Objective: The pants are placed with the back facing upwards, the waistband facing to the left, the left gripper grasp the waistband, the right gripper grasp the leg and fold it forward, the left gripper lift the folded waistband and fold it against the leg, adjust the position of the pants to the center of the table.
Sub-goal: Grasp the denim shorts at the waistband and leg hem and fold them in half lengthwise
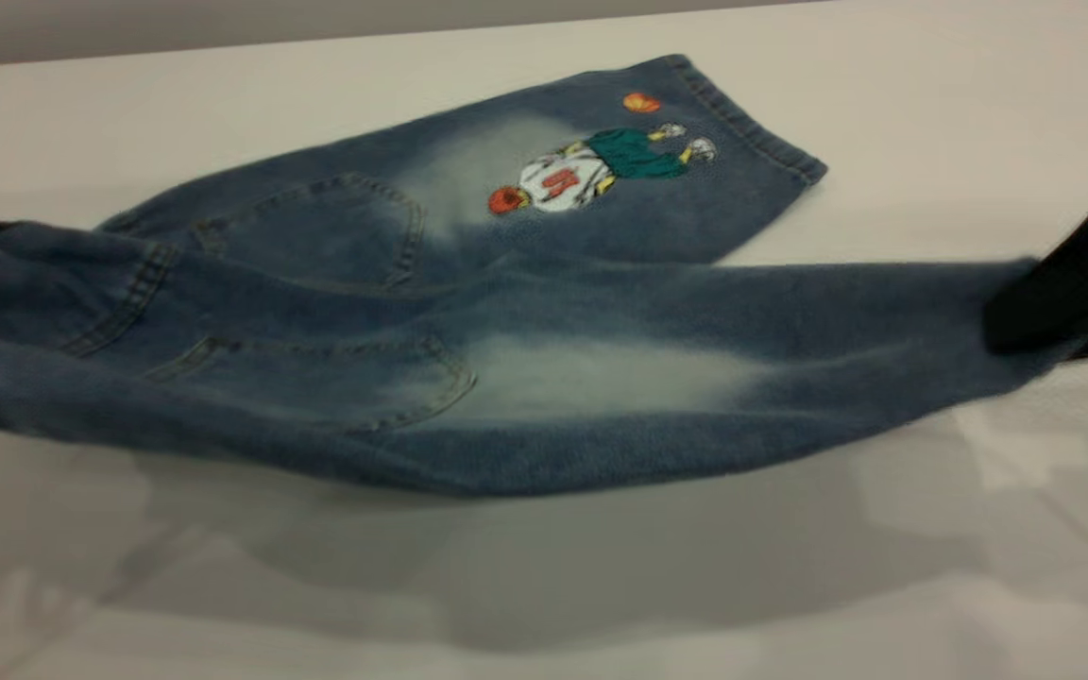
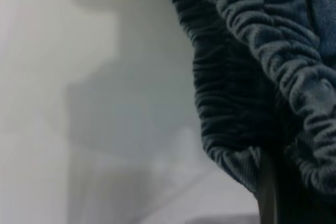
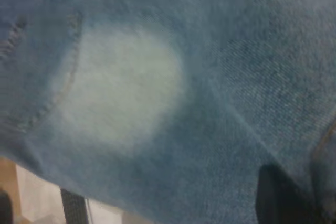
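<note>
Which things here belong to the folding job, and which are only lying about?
Job:
- pants, near side lifted off the table
- waistband, in left gripper
- leg, held by right gripper

Lying about:
- nothing visible

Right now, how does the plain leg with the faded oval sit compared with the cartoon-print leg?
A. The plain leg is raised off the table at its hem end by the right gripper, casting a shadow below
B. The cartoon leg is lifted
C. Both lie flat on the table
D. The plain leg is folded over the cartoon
A: the leg hangs from the right gripper above its shadow on the table, while the cartoon-print leg lies flat.
</note>
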Robot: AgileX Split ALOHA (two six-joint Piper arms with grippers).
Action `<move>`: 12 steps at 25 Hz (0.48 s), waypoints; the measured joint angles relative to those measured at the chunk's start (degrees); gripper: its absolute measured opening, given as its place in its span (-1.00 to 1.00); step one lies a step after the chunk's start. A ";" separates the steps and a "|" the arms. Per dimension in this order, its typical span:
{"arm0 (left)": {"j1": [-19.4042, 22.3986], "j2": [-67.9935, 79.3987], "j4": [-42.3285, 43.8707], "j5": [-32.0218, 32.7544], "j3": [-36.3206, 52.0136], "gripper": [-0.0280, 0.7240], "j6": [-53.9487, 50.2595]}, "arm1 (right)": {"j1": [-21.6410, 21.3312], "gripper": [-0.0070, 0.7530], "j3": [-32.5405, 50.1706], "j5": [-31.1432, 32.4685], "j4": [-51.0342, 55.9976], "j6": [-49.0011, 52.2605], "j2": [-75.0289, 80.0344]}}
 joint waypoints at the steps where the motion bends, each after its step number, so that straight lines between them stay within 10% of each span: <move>1: 0.00 -2.03 -0.08 0.93 0.00 -0.69 0.00 | 0.00 -0.90 0.00 0.36 -1.98 2.17 -2.04; 12: -0.05 -15.22 -2.33 5.00 0.00 -0.69 0.00 | 0.00 -0.90 -4.59 1.67 -18.50 23.62 -17.52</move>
